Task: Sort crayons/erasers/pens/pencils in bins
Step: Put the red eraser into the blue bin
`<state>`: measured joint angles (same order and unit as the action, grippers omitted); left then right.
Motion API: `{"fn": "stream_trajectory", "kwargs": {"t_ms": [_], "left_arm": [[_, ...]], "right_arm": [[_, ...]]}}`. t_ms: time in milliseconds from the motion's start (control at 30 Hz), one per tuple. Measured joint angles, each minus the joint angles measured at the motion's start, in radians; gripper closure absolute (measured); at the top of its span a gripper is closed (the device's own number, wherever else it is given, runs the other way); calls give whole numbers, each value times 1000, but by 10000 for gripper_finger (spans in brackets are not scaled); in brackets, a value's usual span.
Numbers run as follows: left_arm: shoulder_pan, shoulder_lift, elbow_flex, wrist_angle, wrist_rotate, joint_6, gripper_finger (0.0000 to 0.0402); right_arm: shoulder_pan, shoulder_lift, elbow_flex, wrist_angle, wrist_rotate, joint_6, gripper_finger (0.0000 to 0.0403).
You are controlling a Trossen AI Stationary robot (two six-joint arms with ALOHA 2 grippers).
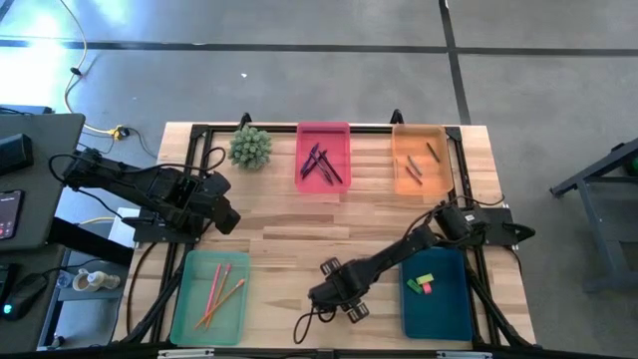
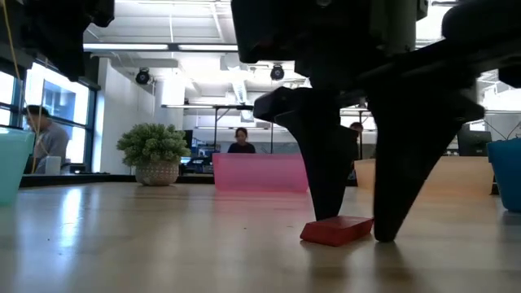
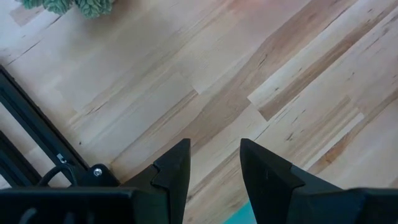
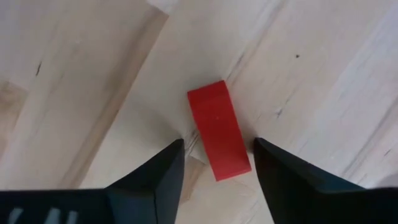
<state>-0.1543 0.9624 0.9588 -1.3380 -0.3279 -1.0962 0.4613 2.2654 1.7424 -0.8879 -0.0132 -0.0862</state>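
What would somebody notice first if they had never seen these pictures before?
Probably the red eraser lying on the bare wooden table, with the right gripper lowered over it and its open fingers standing on either side. Next come the four bright bins: the pink bin and the orange bin at the far edge, the pale green bin and the dark blue bin at the near one.

Right arm stretched low toward near-centre of tabletop, right claw pointing down, fingers parted, tips at tabletop surface. Left arm folded back at left edge, left claw raised above tabletop, fingers parted, nothing between.
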Motion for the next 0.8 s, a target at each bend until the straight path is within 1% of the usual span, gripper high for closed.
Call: {"fn": "stream_trajectory", "kwargs": {"t_ms": [267, 433, 567, 700, 800], "left_arm": [[0, 0, 0, -1, 1, 2, 275], [0, 0, 0, -1, 3, 50, 275], [0, 0, 0, -1, 3, 53, 275], [0, 0, 0, -1, 3, 71, 275], [0, 0, 0, -1, 3, 87, 275]], "right_arm": [[-3, 2, -4, -4, -5, 37, 275], [5, 3, -5, -4, 4, 36, 300], [16, 3, -5, -5, 10, 37, 324], [18, 2, -5, -5, 12, 73, 346], [18, 2, -5, -5, 12, 95, 354]]}}
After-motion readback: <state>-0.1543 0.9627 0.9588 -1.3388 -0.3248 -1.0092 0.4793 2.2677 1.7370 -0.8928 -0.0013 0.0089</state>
